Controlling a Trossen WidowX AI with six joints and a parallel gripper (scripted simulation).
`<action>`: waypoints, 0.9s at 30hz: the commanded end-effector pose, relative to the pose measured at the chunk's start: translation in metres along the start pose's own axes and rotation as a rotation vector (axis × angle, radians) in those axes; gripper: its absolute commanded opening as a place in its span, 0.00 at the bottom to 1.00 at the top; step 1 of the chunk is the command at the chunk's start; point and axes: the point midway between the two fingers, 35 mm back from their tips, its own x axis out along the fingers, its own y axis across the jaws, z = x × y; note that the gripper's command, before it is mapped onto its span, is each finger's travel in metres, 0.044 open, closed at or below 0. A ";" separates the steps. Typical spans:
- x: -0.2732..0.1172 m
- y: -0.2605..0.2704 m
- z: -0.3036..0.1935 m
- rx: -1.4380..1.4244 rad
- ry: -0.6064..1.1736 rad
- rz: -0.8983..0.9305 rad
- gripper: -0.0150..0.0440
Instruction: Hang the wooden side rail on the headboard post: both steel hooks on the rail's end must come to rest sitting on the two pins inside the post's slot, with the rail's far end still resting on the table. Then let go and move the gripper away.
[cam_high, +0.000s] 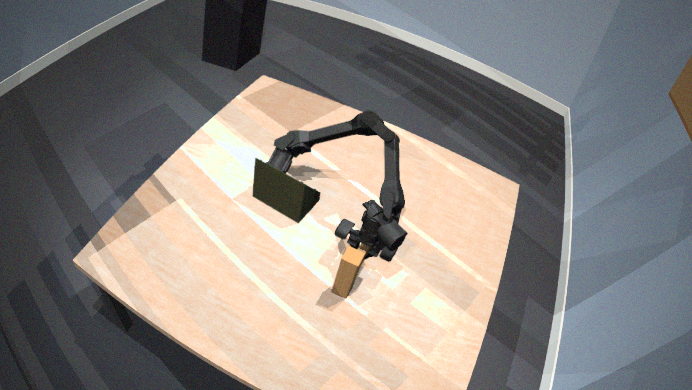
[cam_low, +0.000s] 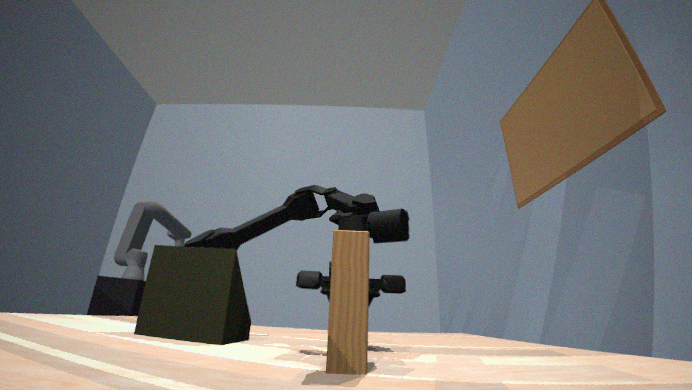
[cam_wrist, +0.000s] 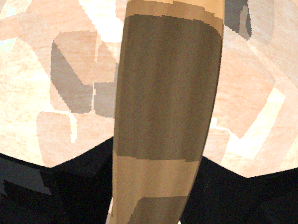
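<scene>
The wooden headboard post (cam_high: 348, 275) (cam_low: 348, 310) stands upright on the table, its plain face toward the exterior camera. My gripper (cam_high: 367, 241) (cam_wrist: 145, 143) is just behind the post, pointing down, with the arm reaching over from behind. It is shut on the wooden side rail (cam_wrist: 167, 90), which runs up through the wrist view between the two dark fingers. In the exterior view the post covers the rail and the fingers. In the top view the gripper and post hide nearly all of the rail. The hooks, pins, slot and the rail's far end are hidden.
A dark green wedge-shaped block (cam_high: 280, 192) (cam_low: 187, 295) stands on the table (cam_high: 200, 300) left of the post, near the arm's base. A brown board (cam_low: 580, 105) hangs at the upper right. A grey arm (cam_low: 142, 220) on a dark stand is in the background.
</scene>
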 end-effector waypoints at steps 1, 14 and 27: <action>-0.006 0.000 -0.005 0.006 0.006 -0.012 0.25; -0.005 -0.001 -0.006 0.006 0.006 -0.012 0.25; -0.005 -0.001 -0.007 0.006 0.006 -0.012 0.25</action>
